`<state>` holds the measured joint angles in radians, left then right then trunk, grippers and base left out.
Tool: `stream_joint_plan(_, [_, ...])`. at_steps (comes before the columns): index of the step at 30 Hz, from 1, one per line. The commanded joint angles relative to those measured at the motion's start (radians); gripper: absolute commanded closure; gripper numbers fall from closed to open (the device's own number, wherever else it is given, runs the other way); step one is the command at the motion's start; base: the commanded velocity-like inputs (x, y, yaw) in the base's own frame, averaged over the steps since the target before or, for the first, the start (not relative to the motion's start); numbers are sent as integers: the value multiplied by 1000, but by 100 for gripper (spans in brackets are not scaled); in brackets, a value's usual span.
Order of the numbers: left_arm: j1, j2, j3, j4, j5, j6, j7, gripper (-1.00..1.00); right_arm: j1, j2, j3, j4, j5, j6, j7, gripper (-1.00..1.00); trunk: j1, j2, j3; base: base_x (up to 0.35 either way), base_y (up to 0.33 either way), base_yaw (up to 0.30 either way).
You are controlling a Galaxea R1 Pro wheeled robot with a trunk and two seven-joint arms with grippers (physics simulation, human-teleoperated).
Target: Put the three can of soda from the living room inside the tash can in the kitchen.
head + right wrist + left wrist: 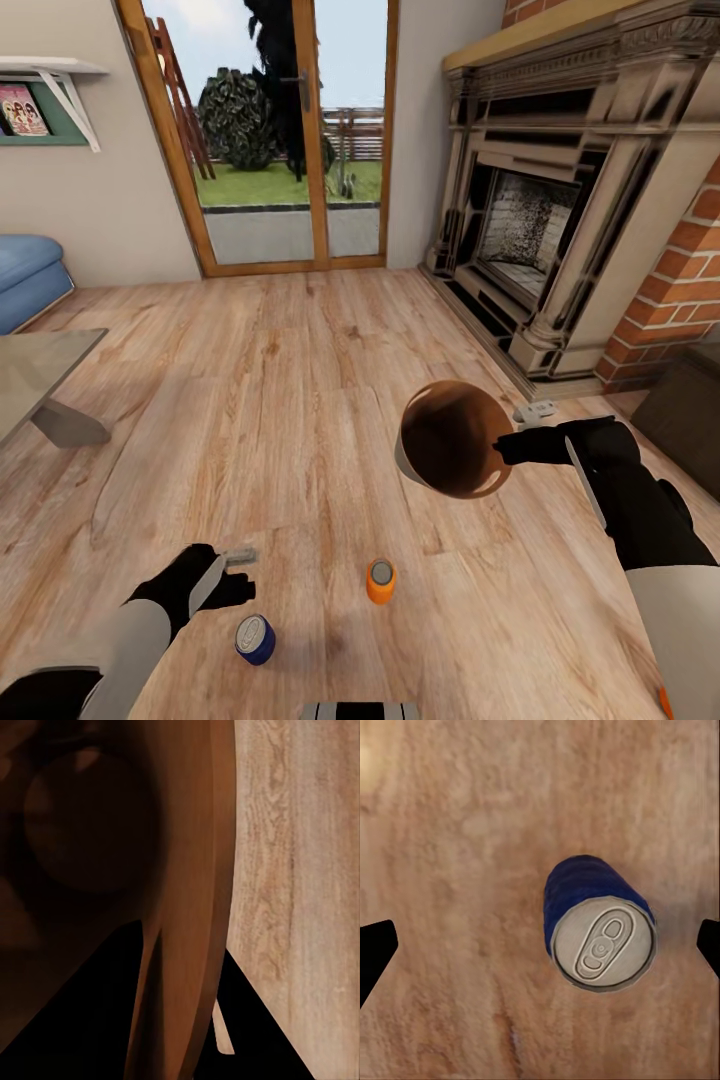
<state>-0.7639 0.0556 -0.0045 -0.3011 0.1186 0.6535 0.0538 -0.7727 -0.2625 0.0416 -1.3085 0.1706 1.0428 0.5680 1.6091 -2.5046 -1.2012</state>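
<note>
So the right gripper (508,445) is clamped on the rim of the bin (452,438), holding it up off the floor (300,400). The bin is tipped so its mouth faces up toward the head camera, and you look straight into the glossy brown inside; only a sliver of grey outer wall shows at its 9 o'clock edge. From the right wrist camera the rim (191,907) runs between the two dark fingers (75,1020), one inside the bin and one outside, with plank floor off to the side. Anything else about the bin's outside is hidden.

Two cans sit on the floor near the robot. The orange can (380,581) stands upright, long axis vertical, grey top up, roughly at the bin's 7 o'clock in the head view and well apart from it. The blue can (255,639) also stands upright, at about 8 o'clock from the orange one. The left gripper (238,572) hangs over the floor just at the blue can's 11 o'clock, not touching it. In the left wrist camera the blue can's top shows with its pull tab, and the fingertips (375,952) sit spread wide at opposite edges with nothing between them but can and floor, so that claw is open.

A scrap of orange (664,702) is cut off at the frame's bottom right corner, too little of it to say what it is.
</note>
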Motion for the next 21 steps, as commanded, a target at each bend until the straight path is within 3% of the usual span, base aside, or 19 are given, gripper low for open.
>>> stream_joint_plan(1, [0, -6, 0, 0, -1, 0, 0, -100, 0, 0, 0, 0, -25, 4, 4, 100, 0, 0, 0, 0, 0, 0])
stream_joint_plan(9, [0, -36, 0, 0, -2, 0, -2, -100, 0, -1, 0, 6, -25, 4, 5, 100, 0, 0, 0, 0, 0, 0])
stream_joint_plan(21, [0, -43, 0, 2, -2, -2, -1, -100, 1, -1, 0, 8, -26, 4, 6, 100, 0, 0, 0, 0, 0, 0])
